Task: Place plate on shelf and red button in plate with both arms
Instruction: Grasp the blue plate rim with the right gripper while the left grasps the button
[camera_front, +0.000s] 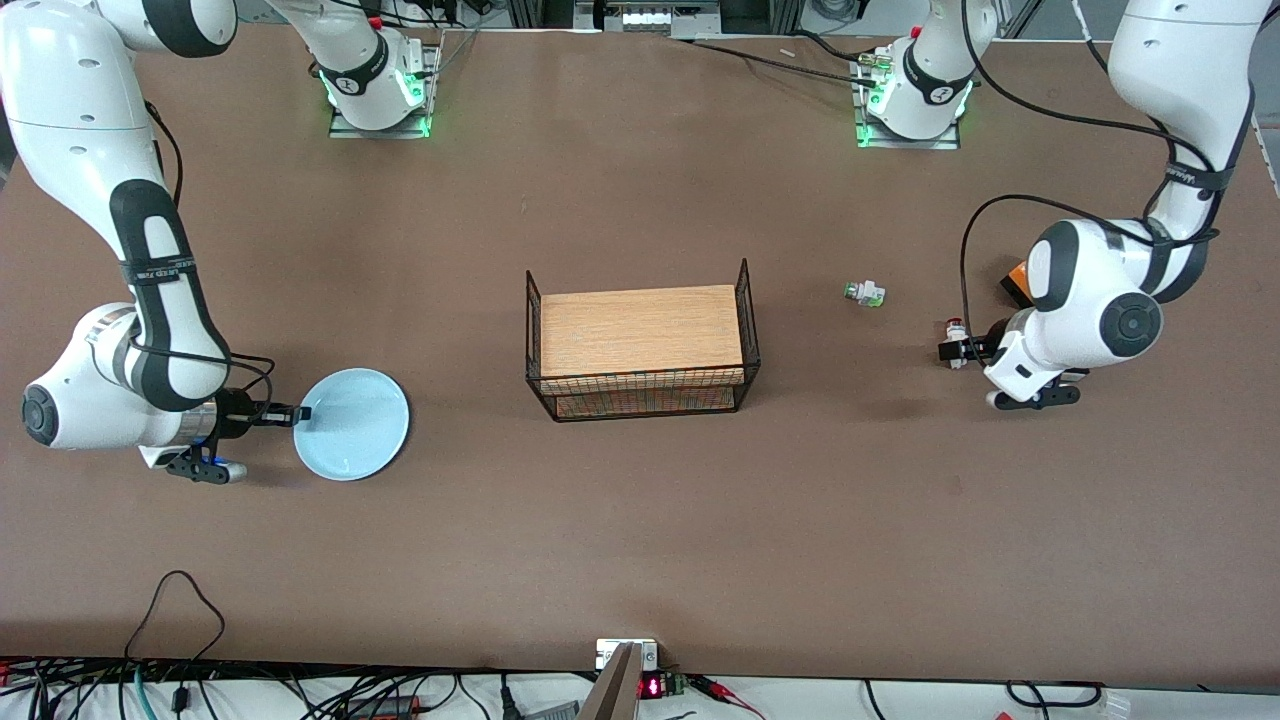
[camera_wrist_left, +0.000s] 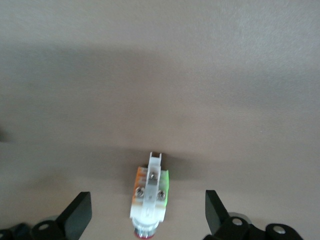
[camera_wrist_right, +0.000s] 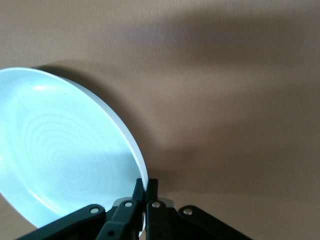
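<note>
The pale light-blue plate (camera_front: 352, 424) lies on the brown table toward the right arm's end. My right gripper (camera_front: 298, 412) is shut on its rim at the edge facing that arm. The right wrist view shows both fingers (camera_wrist_right: 139, 192) pinched on the thin rim of the plate (camera_wrist_right: 65, 155). The red button (camera_front: 956, 330) lies on the table toward the left arm's end. My left gripper (camera_front: 960, 348) is low over it and open. In the left wrist view the red button (camera_wrist_left: 149, 200) lies between the spread fingers (camera_wrist_left: 77, 217), with a gap on each side.
A wire rack with a wooden top (camera_front: 640, 330) stands mid-table. A white switch with a green cap (camera_front: 864, 293) lies between the rack and the left gripper. An orange object (camera_front: 1014, 280) is partly hidden by the left arm.
</note>
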